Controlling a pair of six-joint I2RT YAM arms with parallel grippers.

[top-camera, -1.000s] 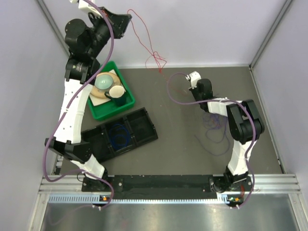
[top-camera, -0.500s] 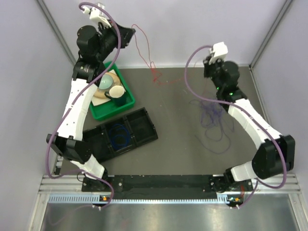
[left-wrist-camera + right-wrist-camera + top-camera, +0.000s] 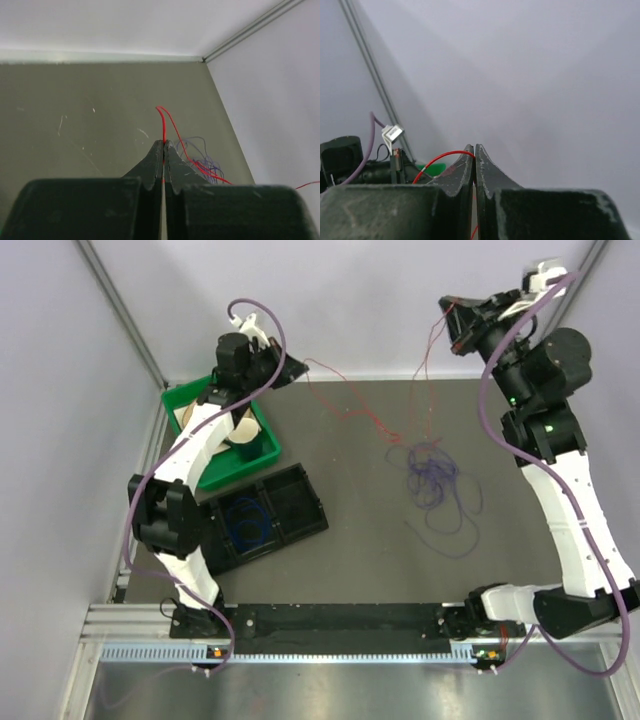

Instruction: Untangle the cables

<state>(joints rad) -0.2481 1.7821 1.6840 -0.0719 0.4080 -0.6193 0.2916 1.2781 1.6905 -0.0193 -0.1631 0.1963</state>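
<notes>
A thin red cable [image 3: 345, 408] runs between my two grippers and sags onto the table at a knot of purple cable [image 3: 432, 478]. My left gripper [image 3: 296, 370] is to the right of the back of the green bin and is shut on one end of the red cable [image 3: 162, 120]. My right gripper [image 3: 452, 322] is raised high at the back right and is shut on the other end of the red cable [image 3: 440, 159], which hangs down from it. In the left wrist view the purple cable [image 3: 199, 150] lies beyond the closed left gripper [image 3: 164, 143]. The right gripper [image 3: 474, 148] faces the wall.
A green bin [image 3: 246, 466] with a bowl and cup sits at the back left. A black compartment tray [image 3: 298, 502] beside it holds a blue cable coil [image 3: 245, 526]. Walls close in the back and both sides.
The right arm swung up to the back right, lifting its end of the red cable. The left gripper came down and right, past the green bin. The red cable now spans between them.
</notes>
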